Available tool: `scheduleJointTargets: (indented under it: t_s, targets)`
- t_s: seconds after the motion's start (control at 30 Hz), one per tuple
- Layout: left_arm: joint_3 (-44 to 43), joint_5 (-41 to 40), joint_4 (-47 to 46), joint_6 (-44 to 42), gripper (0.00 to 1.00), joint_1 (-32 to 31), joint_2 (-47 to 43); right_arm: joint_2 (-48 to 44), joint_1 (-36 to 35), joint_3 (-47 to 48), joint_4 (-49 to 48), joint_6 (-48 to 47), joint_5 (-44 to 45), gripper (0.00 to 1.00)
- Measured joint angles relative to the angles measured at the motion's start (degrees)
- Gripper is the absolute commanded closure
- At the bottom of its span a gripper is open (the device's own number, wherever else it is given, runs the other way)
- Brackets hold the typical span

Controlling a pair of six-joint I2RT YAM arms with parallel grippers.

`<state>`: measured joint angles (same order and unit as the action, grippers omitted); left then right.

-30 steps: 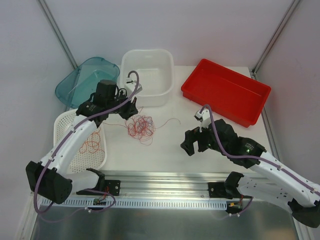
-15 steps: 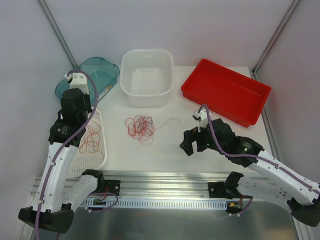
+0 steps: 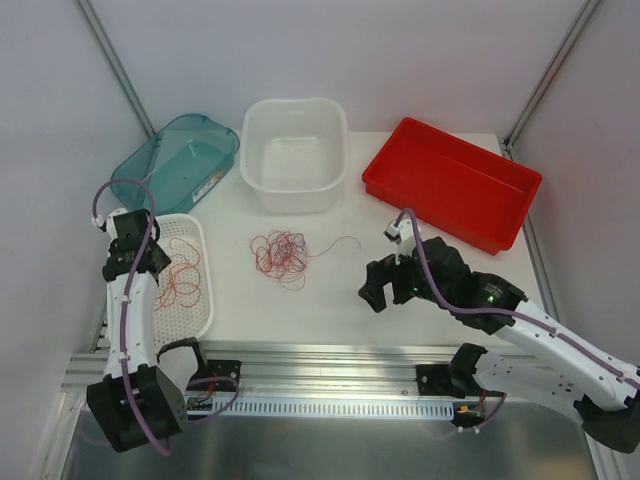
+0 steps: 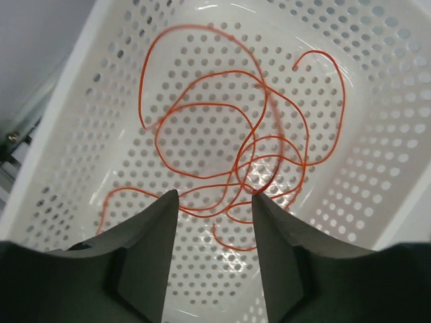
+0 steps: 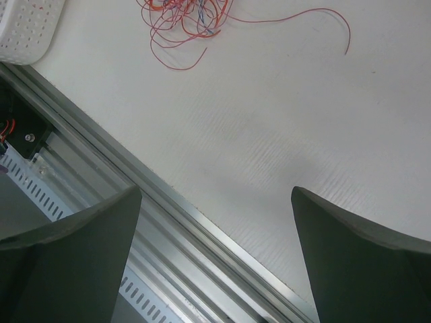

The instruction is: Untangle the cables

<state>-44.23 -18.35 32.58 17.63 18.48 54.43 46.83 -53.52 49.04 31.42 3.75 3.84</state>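
cables, main tangle: centre of the top view, on the white table, between the two arms; upper left in the right wrist view.
tangle look: hair-thin wires, mostly red-orange, in a loose heap of small loops; a few pale and dark strands mixed in.
free tail: single red strand curving out of the tangle to the right, flat on the table.
cables, separate wire: inside the white perforated basket at left of the top view, well apart from the tangle.
separate wire look: bright orange, wide open curls crossing each other, lying on the basket floor; one wire or several, cannot tell.
left gripper: over the basket, pointing down into it; fingers apart with a modest gap, nothing clamped; contact with the curls below the tips, cannot tell.
right gripper: right of centre in the top view, over bare table near the front rail; fingers spread wide, nothing held, apart from the tangle.
far edge: teal bin, white tub, red tray, left to right.
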Motion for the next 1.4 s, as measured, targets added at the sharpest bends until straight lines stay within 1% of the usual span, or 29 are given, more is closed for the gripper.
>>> scheduleJointTargets:
  t_s: [0.07, 0.1, 0.13, 0.2, 0.37, 0.4, 0.53, 0.63, 0.73, 0.8, 0.87, 0.97, 1.03, 1.17, 1.2, 1.27, 1.33, 1.37, 1.4]
  targets:
    - [0.26, 1.22, 0.59, 1.29, 0.3, 0.0, 0.33, 0.02, -0.04, -0.13, -0.11, 0.0, -0.02, 0.01]
    - [0.26, 1.73, 0.55, 1.81, 0.15, -0.02, 0.11, 0.09, -0.04, -0.15, -0.11, 0.0, -0.02, 0.01]
    - [0.26, 2.16, 0.52, 2.1, 0.09, 0.0, -0.33, 0.28, -0.04, -0.15, -0.13, 0.0, -0.02, 0.01]
    - [0.22, 3.76, 0.52, 2.73, 0.01, 0.0, -1.86, 0.96, -0.04, -0.15, -0.33, 0.02, -0.09, 0.01]
    - [-1.97, 9.22, 0.63, 2.51, 0.01, 0.0, -4.63, 4.72, -0.13, -0.15, -1.97, 0.11, -0.94, 0.01]
    - [-2.47, 10.97, 0.55, 2.38, 0.01, -0.02, -4.76, 5.68, -0.13, -0.15, -2.45, 0.11, -1.11, 0.03]
    - [-2.89, 18.84, 0.28, 1.79, 0.01, -1.11, -5.07, 10.91, -0.22, 0.28, -3.45, 0.07, -1.36, 0.03]
    - [-3.23, 23.87, 0.33, 1.38, 0.01, -7.32, -4.39, 15.45, -0.22, 2.08, -4.26, 0.04, -1.38, 0.03]
    - [-4.92, 26.01, 0.02, 1.27, 0.01, -17.2, -1.36, 18.58, -0.24, 3.87, -5.84, 0.11, -1.38, 0.03]
    - [-6.21, 26.56, -1.11, 1.42, 0.04, -23.58, 2.14, 19.65, -0.24, 4.39, -6.95, 0.28, -1.36, 0.03]
    - [-6.93, 26.67, -2.27, 1.75, 0.07, -28.06, 5.81, 19.89, -0.28, 4.42, -7.52, 0.63, -1.36, 0.03]
    - [-8.5, 25.27, -4.17, 2.69, 0.09, -33.33, 13.49, 19.89, -0.35, 4.42, -7.8, 1.14, -1.33, 0.03]
    - [-10.82, 23.89, -5.27, 3.08, 0.13, -36.0, 19.91, 19.87, -0.35, 4.42, -7.8, 1.4, -1.29, 0.03]
    - [-16.48, 22.16, -7.67, 3.5, 0.24, -39.65, 32.2, 19.02, -0.35, 3.89, -7.61, 1.81, -0.87, 0.04]
    - [-18.18, 21.9, -8.31, 3.5, 0.3, -40.63, 35.74, 18.43, -0.35, 3.5, -7.54, 1.88, -0.59, 0.03]
    - [-20.52, 21.66, -8.87, 3.32, 0.34, -42.36, 40.46, 17.03, -0.37, 2.64, -7.3, 2.12, 0.11, 0.03]
    - [-23.06, 21.46, -9.42, 3.13, 0.4, -45.11, 44.98, 15.54, -0.37, 1.88, -7.06, 2.25, 0.94, 0.03]
    - [-24.26, 21.4, -9.55, 2.99, 0.42, -46.73, 46.8, 14.91, -0.37, 1.62, -6.86, 2.32, 1.57, 0.03]
    - [-25.22, 21.35, -10.16, 2.93, 0.47, -48.59, 48.22, 14.49, -0.35, 1.49, -6.67, 2.4, 2.01, 0.03]
